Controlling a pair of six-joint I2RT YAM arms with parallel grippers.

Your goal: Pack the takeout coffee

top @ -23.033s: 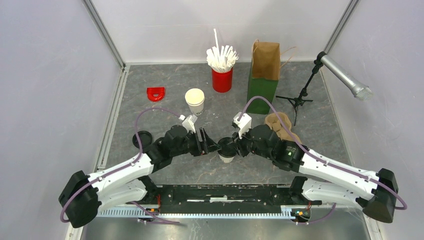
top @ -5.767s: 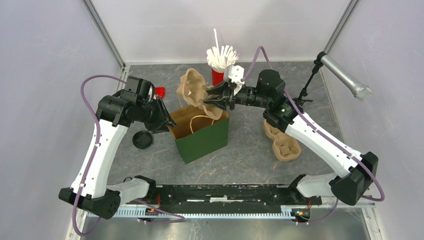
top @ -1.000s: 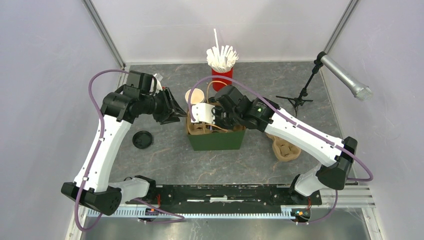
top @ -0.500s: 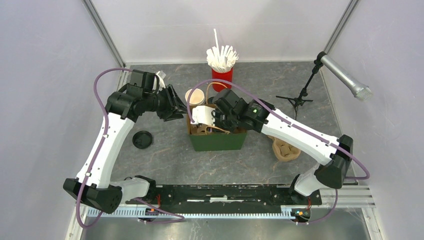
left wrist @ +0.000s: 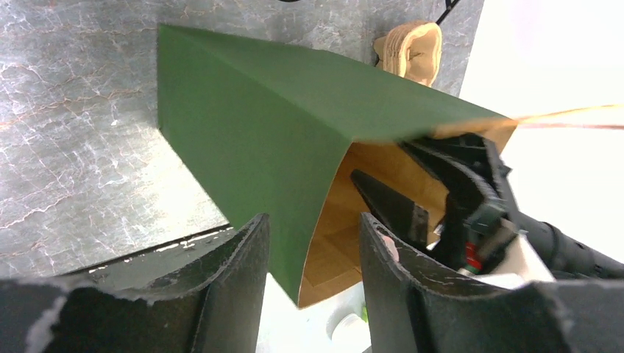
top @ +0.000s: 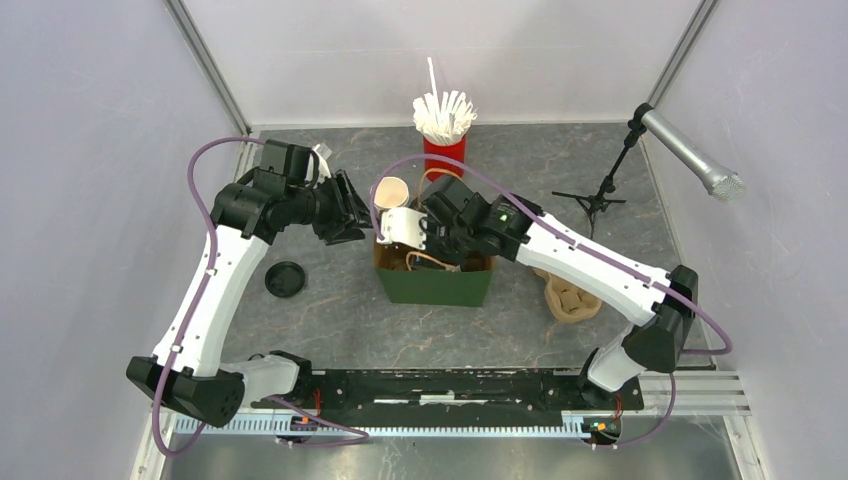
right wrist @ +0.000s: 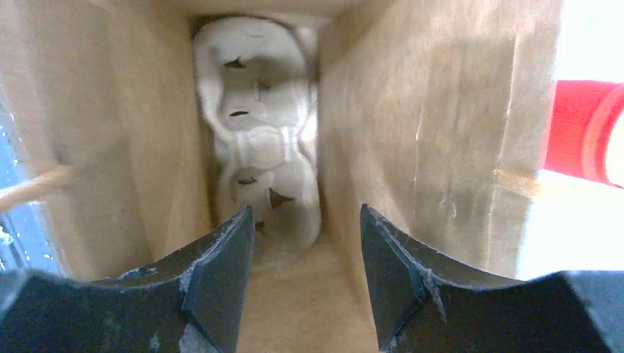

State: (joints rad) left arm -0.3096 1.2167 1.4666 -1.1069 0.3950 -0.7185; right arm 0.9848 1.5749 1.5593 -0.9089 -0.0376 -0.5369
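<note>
From above, the green bag (top: pixel 435 285) is standing open, and both arms are working at its mouth. The left gripper (top: pixel 352 213) is hanging just beside the bag's left rim, while the right gripper (top: pixel 418 250) is dipping into the bag from the right. A lidless stack of cups (top: pixel 391 190) is sitting just behind the bag. A loose black lid (top: pixel 285 278) is lying well off to the bag's left, and spare carriers (top: pixel 565 295) are lying near its right side. The takeout coffee isn't showing up for me in this view, so I cannot tell where it sits relative to either gripper.

Over to the left wrist: the jaws are standing partly apart, straddling the bag's corner edge and, as far as I'm seeing, not pinching it. The right gripper's black fingers are showing inside the bag beyond.

Right wrist now: the jaws are gaping, holding nothing, and pointing down the bag's brown inside. A pulp carrier (right wrist: pixel 265 162) is lying on the bag's bottom with its cup wells bare. I'm not finding the lidded cup here either.
</note>
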